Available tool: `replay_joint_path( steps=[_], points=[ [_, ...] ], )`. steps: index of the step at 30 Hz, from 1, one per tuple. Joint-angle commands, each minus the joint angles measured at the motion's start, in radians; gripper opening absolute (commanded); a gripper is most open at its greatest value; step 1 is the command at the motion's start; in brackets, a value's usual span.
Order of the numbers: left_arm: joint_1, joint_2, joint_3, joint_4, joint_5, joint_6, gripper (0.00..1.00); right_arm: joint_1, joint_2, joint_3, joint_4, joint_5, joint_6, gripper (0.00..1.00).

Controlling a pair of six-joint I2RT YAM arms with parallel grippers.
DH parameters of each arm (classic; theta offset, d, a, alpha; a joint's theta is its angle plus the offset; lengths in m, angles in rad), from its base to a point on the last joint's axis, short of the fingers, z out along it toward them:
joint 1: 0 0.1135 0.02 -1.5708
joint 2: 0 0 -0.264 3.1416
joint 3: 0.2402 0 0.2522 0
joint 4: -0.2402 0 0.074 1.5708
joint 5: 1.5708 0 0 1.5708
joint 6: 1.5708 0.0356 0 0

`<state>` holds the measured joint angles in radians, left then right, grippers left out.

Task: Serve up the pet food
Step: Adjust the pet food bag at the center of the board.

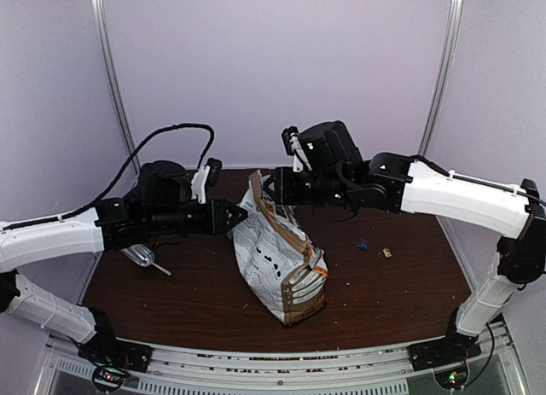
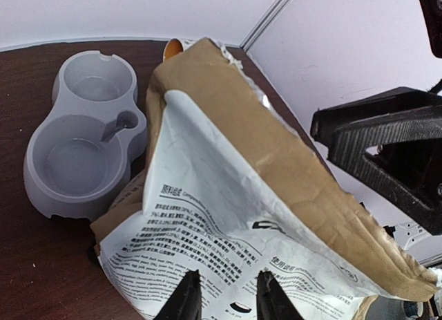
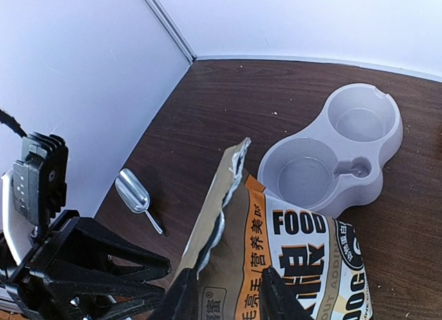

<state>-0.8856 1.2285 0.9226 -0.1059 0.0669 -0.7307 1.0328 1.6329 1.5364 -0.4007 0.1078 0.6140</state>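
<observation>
— From above, what are the arms doing?
— Both reach over the dark table (image 1: 384, 293) to the crumpled paper bag (image 1: 277, 258) in the middle. The left gripper (image 1: 241, 215) sits at the bag's left edge, and the right gripper (image 1: 275, 190) is at its torn top. A metal scoop (image 1: 141, 257) lies under the left arm, apart from the bag. Two tiny bits (image 1: 386, 252) lie to the right of the bag, too small to name.
— And the pet food?
— I cannot see it from here, because the bag's inside is hidden.
— The left wrist view?
— Its fingers (image 2: 185, 299) stand a narrow gap apart, with the bag's white printed face showing between them. They clasp nothing that I can see. Beyond the bag stands the grey double bowl (image 2: 62, 202), its two wells showing only grey plastic.
— The right wrist view?
— Its fingers (image 3: 181, 299) are likewise parted, one on each side of the bag's torn upper rim. Whether they touch the paper I cannot tell. The bowl is just beyond the bag, and the scoop lies near the wall. The left gripper shows at the lower left with its pincer spread. The pet food is hidden here too.
</observation>
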Motion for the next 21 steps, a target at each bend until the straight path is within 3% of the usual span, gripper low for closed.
replay_joint_path(
  steps=[1,8,21],
  points=[
    [-0.004,-0.024,-0.005,0.051,-0.012,0.020,0.31,-0.007,0.021,0.051,0.033,0.003,0.004,0.32],
    [-0.004,-0.030,-0.014,0.057,-0.016,0.016,0.32,-0.008,0.044,0.062,0.018,0.014,0.003,0.29],
    [-0.004,-0.032,-0.020,0.066,-0.017,0.014,0.32,-0.018,0.056,0.055,0.016,-0.023,0.011,0.12]
  ],
)
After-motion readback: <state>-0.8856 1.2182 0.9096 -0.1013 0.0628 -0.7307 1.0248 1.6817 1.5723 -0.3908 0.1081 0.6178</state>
